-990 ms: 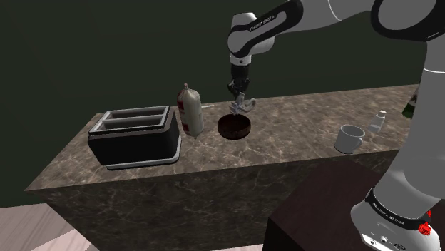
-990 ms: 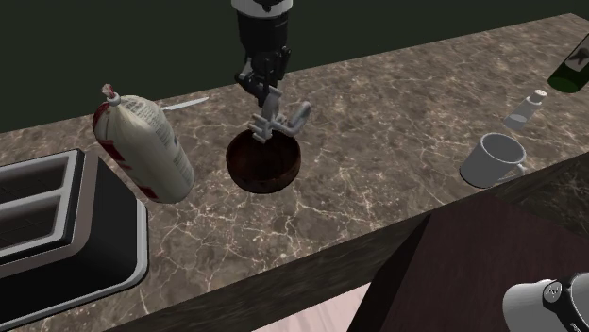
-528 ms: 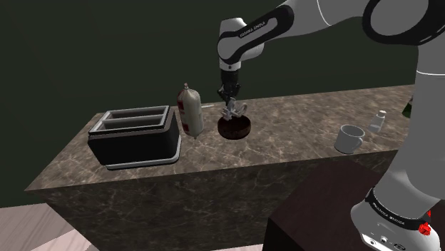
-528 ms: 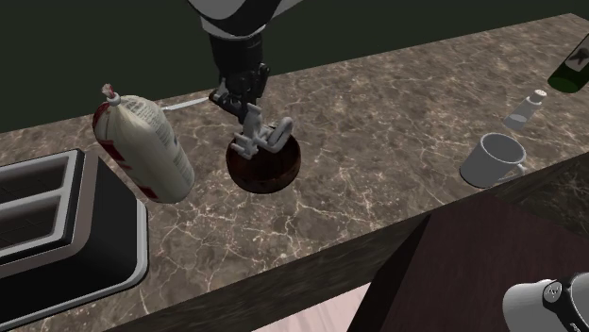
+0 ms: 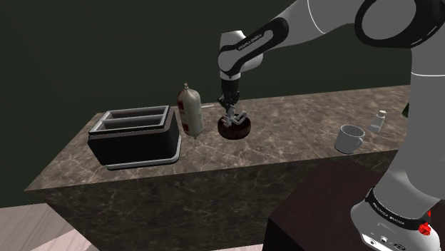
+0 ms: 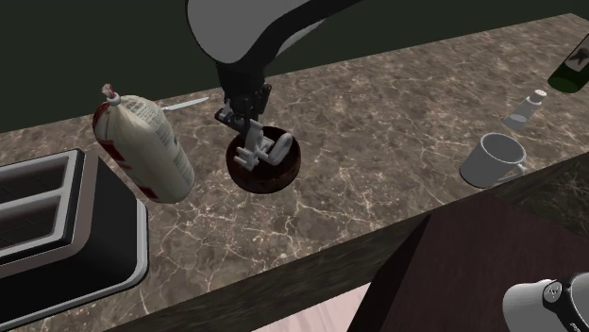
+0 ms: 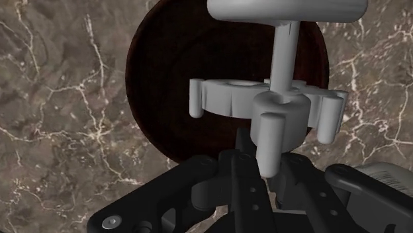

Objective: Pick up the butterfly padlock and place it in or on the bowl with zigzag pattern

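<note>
Hanging low over the dark brown bowl (image 6: pixel 284 175), the white padlock (image 6: pixel 269 149) is clamped by one end in the closed jaws of the black gripper (image 6: pixel 247 134); released off-centre, it could likely catch the rim and tumble onto the marbled counter (image 6: pixel 378 141).

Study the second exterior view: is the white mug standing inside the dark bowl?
No, the mug stands on the countertop, well to that view's right of the bowl.
</note>
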{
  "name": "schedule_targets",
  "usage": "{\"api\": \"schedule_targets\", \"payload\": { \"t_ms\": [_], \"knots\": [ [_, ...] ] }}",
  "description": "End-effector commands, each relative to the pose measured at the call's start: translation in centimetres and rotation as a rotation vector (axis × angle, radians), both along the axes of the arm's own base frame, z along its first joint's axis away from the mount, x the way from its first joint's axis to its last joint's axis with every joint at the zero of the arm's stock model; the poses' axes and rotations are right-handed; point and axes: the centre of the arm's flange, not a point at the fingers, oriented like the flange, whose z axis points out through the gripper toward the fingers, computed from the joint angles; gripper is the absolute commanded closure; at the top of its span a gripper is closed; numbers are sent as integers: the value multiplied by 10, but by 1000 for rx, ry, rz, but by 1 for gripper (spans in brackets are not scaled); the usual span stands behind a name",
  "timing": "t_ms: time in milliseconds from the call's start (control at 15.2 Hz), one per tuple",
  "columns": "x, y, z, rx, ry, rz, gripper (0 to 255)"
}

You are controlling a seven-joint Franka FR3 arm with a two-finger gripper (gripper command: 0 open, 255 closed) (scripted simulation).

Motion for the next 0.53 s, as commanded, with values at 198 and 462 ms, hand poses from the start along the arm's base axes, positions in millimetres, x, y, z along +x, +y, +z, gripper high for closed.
{"api": "schedule_targets", "payload": {
  "t_ms": [198, 462],
  "knots": [
    [0, 1, -16, 0, -1, 0, 255],
    [0, 1, -16, 0, -1, 0, 255]
  ]
}}
